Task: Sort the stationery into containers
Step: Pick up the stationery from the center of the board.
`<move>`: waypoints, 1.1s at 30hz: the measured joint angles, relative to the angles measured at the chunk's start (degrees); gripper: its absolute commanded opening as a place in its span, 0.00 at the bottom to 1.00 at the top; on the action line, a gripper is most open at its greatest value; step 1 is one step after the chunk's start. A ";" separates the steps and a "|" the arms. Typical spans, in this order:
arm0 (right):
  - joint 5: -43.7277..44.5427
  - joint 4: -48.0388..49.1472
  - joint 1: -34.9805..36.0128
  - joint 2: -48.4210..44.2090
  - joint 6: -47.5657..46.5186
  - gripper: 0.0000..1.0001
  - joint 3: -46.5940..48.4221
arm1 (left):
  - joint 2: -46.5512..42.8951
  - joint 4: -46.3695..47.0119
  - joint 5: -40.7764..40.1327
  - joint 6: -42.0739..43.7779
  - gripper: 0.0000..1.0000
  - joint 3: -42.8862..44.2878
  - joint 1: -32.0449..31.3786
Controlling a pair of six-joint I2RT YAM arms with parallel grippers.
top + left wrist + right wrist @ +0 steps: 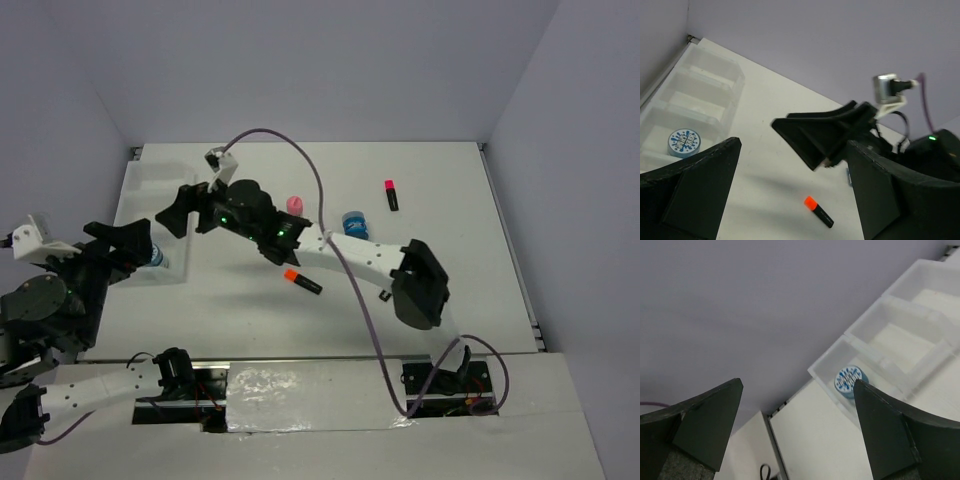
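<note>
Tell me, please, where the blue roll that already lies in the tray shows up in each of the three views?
Top external: blue roll at left, in the nearest compartment, partly hidden by the left gripper.
Left wrist: lower left, inside the nearest compartment.
Right wrist: centre right, beside a finger.
Shared landmark: the white tray.

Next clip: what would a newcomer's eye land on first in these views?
Probably the right arm stretched diagonally across the white table, its open tool beside the translucent tray at the far left. Next, the patterned blue roll lying alone in the tray's nearest compartment. Then the bright caps left on the table: the orange-capped marker mid-table and the pink-capped marker further back to the right.
</note>
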 measured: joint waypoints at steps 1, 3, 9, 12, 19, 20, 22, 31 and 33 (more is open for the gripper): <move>0.98 0.02 -0.13 -3.61 -0.42 1.00 -3.74 | 1.01 -0.52 0.02 -0.39 0.99 0.33 0.00; 3.32 -0.04 -0.52 -11.28 -0.87 1.00 -12.57 | 3.76 -1.20 0.55 -1.62 0.99 0.52 0.00; 12.70 -7.10 -3.78 -35.36 -1.25 1.00 -39.19 | 11.89 1.33 6.71 -2.97 0.99 -0.81 0.00; 15.69 -16.11 -8.02 -46.16 -1.20 1.00 -46.16 | 15.61 2.49 10.27 -3.80 0.99 -0.92 0.00; 16.81 -32.39 -23.43 -44.61 -5.25 1.00 -44.39 | 18.75 3.67 17.64 -6.34 0.99 -0.98 0.00; 16.98 -34.05 -24.11 -41.83 -6.19 1.00 -43.34 | 18.69 3.67 18.51 -6.40 0.99 -0.98 0.00; 17.00 -36.52 -25.62 -36.30 -8.11 0.99 -42.21 | 18.58 3.10 20.00 -6.97 0.99 -0.98 0.00; 14.58 -40.54 -31.54 -22.38 -14.19 0.95 -36.98 | 14.27 -3.23 23.06 -8.11 0.99 -2.14 0.00; 14.03 -40.33 -32.09 -20.94 -15.08 0.95 -35.50 | 12.31 -5.07 23.04 -8.94 0.99 -3.08 0.02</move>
